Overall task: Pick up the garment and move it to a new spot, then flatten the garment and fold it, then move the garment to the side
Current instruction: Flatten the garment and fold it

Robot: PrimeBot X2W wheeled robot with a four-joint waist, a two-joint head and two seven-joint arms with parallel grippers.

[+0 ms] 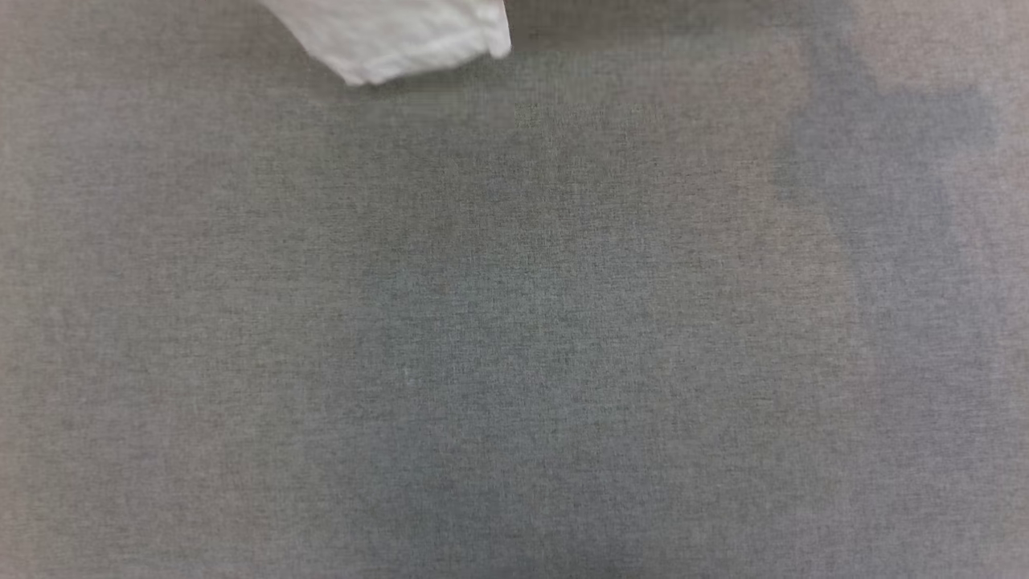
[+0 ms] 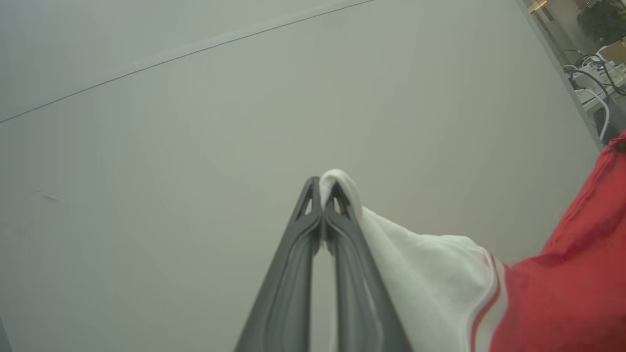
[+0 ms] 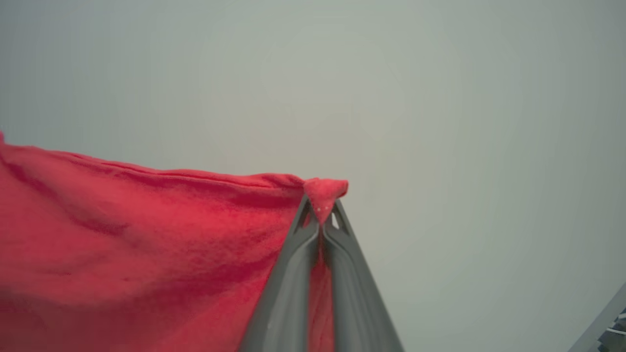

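- The left gripper (image 2: 323, 191) has two dark fingers. Its jaws are pressed together on one fold of the white sleeve (image 2: 430, 274), and the fold laps over one fingertip.
- The right gripper (image 3: 321, 205) has two dark fingers. Its jaws are pressed together on one red corner of the garment (image 3: 122, 244), and a small peak of cloth stands past the tips.
- There is one garment, pinched at two points, one per gripper. Its red body spreads away from the right gripper's pinch.
- One red-and-white striped trim (image 2: 494, 293) lies between the white sleeve and the garment's red body.
- One sleeve end (image 1: 402, 36), white, shows at the top edge of the head view over the grey cloth surface (image 1: 514, 322). Contact between them cannot be determined.
- The cables (image 2: 594, 73) lie beyond the garment's red body; their count cannot be determined.
- One plant (image 2: 604, 17) stands past the cables, farther from the garment.
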